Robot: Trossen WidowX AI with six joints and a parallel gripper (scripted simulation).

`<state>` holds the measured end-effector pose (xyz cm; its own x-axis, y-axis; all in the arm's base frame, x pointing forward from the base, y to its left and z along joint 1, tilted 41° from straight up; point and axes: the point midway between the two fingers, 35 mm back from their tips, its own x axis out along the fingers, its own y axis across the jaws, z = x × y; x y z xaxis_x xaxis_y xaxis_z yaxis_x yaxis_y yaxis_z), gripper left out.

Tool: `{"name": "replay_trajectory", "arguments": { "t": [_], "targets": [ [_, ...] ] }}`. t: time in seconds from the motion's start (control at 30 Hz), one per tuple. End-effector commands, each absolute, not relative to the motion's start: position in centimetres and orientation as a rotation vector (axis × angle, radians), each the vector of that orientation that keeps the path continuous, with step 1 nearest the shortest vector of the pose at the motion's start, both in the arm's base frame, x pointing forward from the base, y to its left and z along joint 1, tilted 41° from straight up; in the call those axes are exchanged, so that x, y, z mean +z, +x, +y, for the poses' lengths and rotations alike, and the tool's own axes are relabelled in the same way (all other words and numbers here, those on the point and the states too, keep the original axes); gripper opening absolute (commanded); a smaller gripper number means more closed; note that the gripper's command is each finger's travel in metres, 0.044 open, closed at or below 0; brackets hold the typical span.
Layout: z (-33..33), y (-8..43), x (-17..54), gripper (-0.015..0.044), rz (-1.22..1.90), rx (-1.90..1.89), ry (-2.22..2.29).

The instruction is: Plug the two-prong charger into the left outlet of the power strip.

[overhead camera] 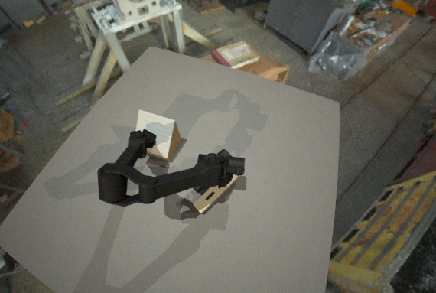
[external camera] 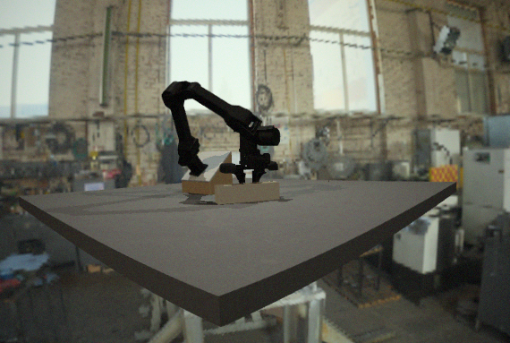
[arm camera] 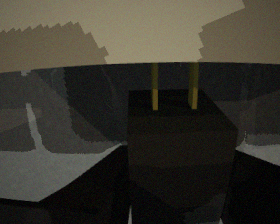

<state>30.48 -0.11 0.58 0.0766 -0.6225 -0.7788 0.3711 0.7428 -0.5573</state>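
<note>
The beige power strip (overhead camera: pixel 206 200) (external camera: pixel 246 192) lies flat on the grey table (overhead camera: pixel 291 195) (external camera: pixel 224 251), with dark slots on its top face. My gripper (overhead camera: pixel 226 177) (external camera: pixel 249 178) points down right over the strip and is shut on the dark two-prong charger (arm camera: pixel 181 145). In the wrist view its two yellow prongs (arm camera: pixel 154 92) (arm camera: pixel 193 92) point straight ahead at the shaded top of the strip (arm camera: pixel 66 100), close to the strip's near edge. I cannot tell whether the prongs touch the strip or which outlet they face. In the top and exterior views the arm hides the charger.
A wedge-shaped block (overhead camera: pixel 161 134) (external camera: pixel 210 170) with a white top and tan sides stands behind the strip, at the arm's base. The table edges drop off to a workshop floor with benches and machines.
</note>
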Motion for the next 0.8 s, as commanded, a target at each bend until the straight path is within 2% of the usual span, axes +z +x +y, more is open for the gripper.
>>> {"name": "replay_trajectory", "arguments": {
  "t": [0.0, 0.77],
  "targets": [
    [-0.22, 30.59, 0.63, 0.0000, 1.296, -0.756, -0.245],
    [-0.32, 31.09, 0.81, 0.0000, 1.296, -0.756, -0.245]
  ]
}}
